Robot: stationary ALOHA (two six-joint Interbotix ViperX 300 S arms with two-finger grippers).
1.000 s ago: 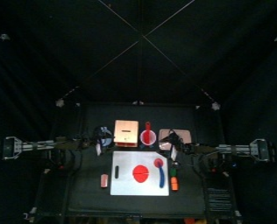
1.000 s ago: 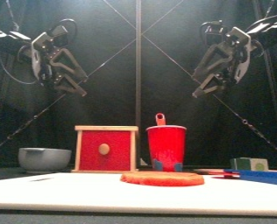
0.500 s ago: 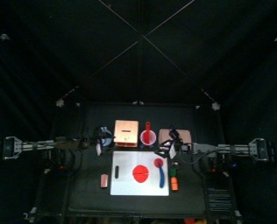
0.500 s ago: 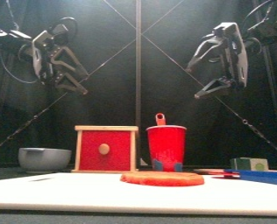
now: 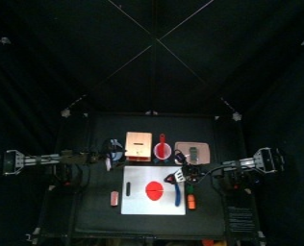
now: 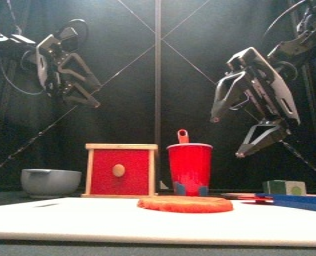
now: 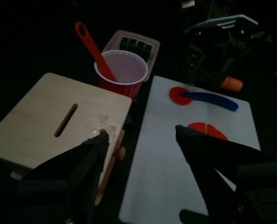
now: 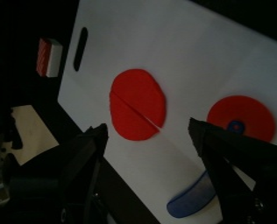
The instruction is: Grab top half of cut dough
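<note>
The red dough oval lies flat on the white mat [image 5: 139, 204], cut in two by a thin line. In the right wrist view the top half [image 8: 152, 94] meets the other half [image 8: 127, 118] along that line. In the top view the top half [image 5: 154, 186] is the far one. My right gripper [image 8: 149, 140] [image 5: 183, 177] [image 6: 258, 135] is open and empty, hanging above the mat's right side, apart from the dough [image 6: 185, 204]. My left gripper [image 7: 145, 136] [image 5: 114, 154] is open and empty, resting high at the left by the wooden box [image 7: 61, 120].
A round red blob [image 8: 243, 118] with a blue handle [image 8: 194, 197] lies on the mat beside the dough. A red cup [image 6: 190, 165] with a red tool, the box's red face [image 6: 121, 170] and a grey bowl [image 6: 50, 181] stand behind the mat. An orange piece [image 7: 232, 83] lies off the mat.
My right arm has swung down and in toward the mat, its gripper now lower and over the mat's right side. The left arm and the dough have not moved.
</note>
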